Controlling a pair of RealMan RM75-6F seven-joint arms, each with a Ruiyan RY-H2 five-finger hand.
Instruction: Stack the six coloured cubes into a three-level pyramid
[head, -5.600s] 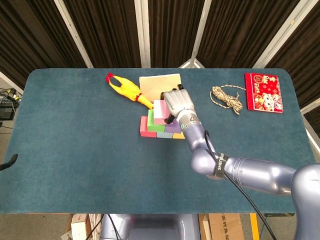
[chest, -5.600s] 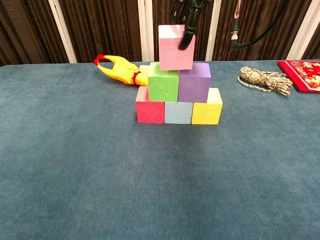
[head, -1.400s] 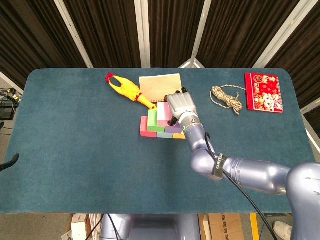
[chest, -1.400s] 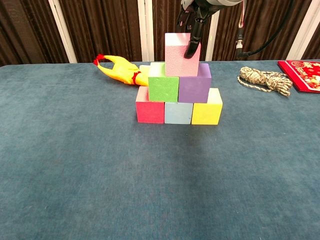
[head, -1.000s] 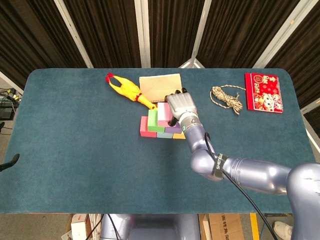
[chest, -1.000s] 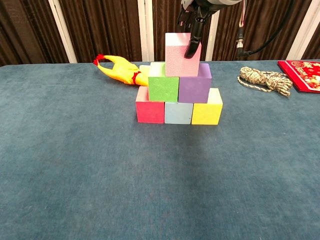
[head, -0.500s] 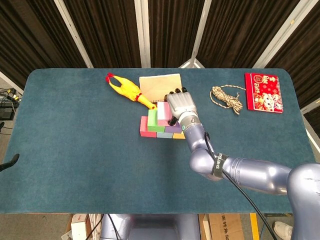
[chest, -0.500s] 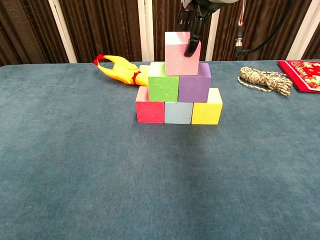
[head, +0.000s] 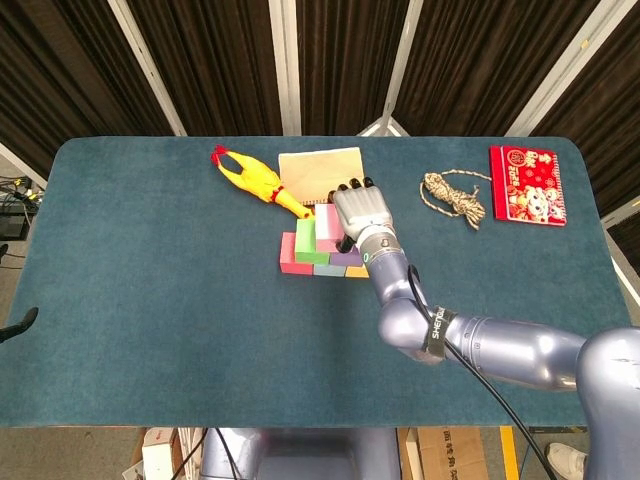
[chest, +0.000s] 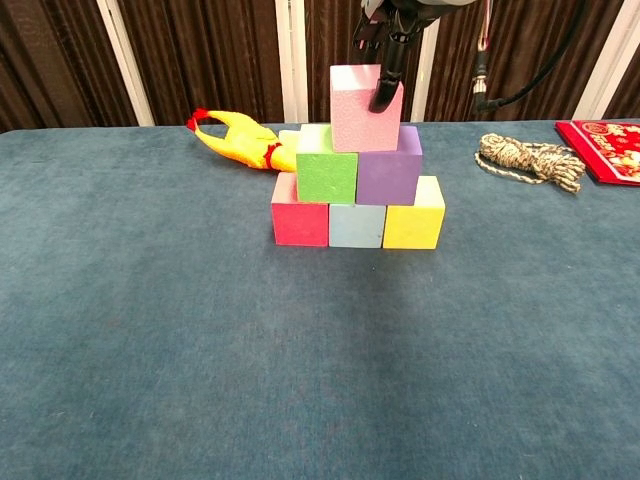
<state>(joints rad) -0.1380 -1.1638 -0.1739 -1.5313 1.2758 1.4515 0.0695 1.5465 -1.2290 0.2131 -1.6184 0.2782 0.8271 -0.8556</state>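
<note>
Even overhead light, both views sharp, only soft shadows.

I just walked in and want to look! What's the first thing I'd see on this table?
You'd see the little pyramid of coloured blocks in the middle of the table: three at the bottom, two above, and a pink block on top. The robot's right hand reaches down over that pink block, a finger on its front face. Behind the pile lies a yellow rubber chicken, and off to the right a coil of rope.
</note>
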